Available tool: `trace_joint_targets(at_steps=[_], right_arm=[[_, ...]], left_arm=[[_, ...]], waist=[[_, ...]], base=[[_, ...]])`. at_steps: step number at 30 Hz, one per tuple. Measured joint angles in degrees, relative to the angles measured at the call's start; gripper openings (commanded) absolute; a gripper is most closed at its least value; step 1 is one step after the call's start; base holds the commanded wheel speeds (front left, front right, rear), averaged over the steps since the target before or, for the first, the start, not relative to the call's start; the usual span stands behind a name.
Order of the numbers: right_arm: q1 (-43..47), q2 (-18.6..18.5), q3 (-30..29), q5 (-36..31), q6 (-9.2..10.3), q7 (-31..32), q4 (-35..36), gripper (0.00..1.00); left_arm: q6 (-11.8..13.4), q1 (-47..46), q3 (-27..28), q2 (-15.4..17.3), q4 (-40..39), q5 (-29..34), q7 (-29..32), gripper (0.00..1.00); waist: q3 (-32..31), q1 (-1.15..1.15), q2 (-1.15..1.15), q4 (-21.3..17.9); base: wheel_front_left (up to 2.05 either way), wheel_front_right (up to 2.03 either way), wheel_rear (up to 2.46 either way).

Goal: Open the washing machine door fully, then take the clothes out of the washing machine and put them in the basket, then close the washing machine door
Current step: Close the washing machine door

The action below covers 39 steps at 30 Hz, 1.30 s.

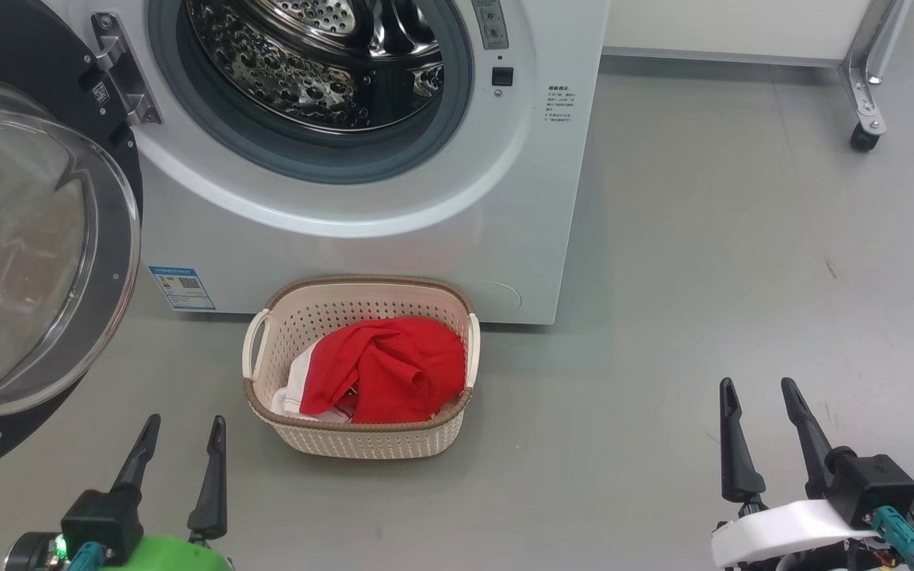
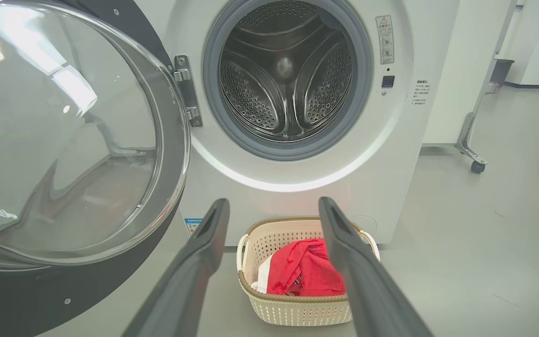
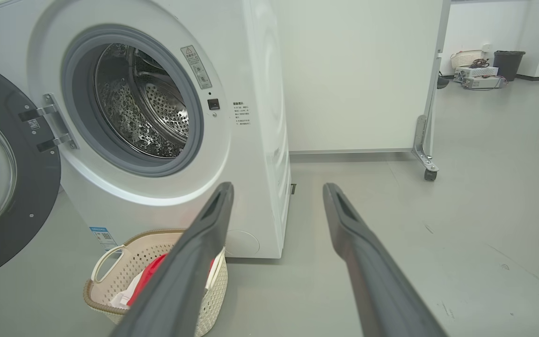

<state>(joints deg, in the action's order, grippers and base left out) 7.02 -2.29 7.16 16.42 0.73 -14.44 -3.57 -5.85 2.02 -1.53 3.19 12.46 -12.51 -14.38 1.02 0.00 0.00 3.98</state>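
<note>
Grey floor [image 1: 703,262] carries everything, and nearest to me the two grippers hover low over it, well apart: the left gripper [image 1: 187,420] toward the floor's near left, the right gripper [image 1: 757,384] toward its near right. Both have their fingers spread wide with nothing between them.

A little further in, between the two and nearer the left one, the basket [image 1: 362,282] sits on the floor just in front of the washing machine [image 1: 346,246], its far rim close to the machine's foot. The clothes [image 1: 385,369] lie heaped inside it, red on top with white fabric showing at the left side.

Behind that, the washing machine door [image 1: 28,254] is swung wide on its hinge [image 1: 120,71] to the left, its bulging glass facing out into the room. So I'd judge the opening and the emptying done. What's left is to shut the door, which most likely falls to the left gripper, being the closer one.

The head view cuts the drum [image 1: 314,71] off at the top, so from there I couldn't swear it was empty. The left wrist view looks straight down the drum to its back, and I see no cloth in it. The right wrist view, angled from the side, gives the machine's white flank, a white panel [image 3: 353,75] on a castor leg [image 3: 426,161] beyond, and far off a dark bin [image 3: 508,63].
</note>
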Motion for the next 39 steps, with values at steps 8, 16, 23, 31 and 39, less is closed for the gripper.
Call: trace_joint_targets(at_steps=[8,16,23,31,39], right_arm=[[-0.01,0.00,0.03,0.00,0.01,0.00,-0.18,1.00],[-0.01,0.00,0.03,0.00,0.01,0.00,-0.38,1.00],[-0.01,0.00,0.09,0.01,0.01,0.00,-0.51,1.00],[-0.02,0.00,0.30,0.18,0.01,0.00,-0.53,1.00],[-0.01,-0.01,0.22,0.79,0.48,0.00,-0.26,1.00]], left_arm=[[-0.01,0.00,0.13,-0.10,0.00,0.00,0.00,1.00],[-0.02,0.00,0.18,-0.14,0.02,0.05,0.00,1.00],[-0.09,0.00,0.31,-0.22,0.04,0.51,0.00,1.00],[-0.49,0.00,0.41,-0.29,0.04,0.71,0.00,1.00],[-0.52,-0.02,-0.65,-0.41,0.16,1.43,0.00,1.00]], waist=[[0.01,0.00,0.00,0.02],[-0.23,0.00,0.00,0.19],[-0.60,0.00,0.00,0.29],[-0.93,0.00,0.00,0.30],[-1.01,0.00,0.00,2.11]], base=[[0.00,0.00,0.00],[0.00,0.00,0.00],[0.00,0.00,0.00],[0.00,0.00,0.00],[0.00,0.00,0.00]])
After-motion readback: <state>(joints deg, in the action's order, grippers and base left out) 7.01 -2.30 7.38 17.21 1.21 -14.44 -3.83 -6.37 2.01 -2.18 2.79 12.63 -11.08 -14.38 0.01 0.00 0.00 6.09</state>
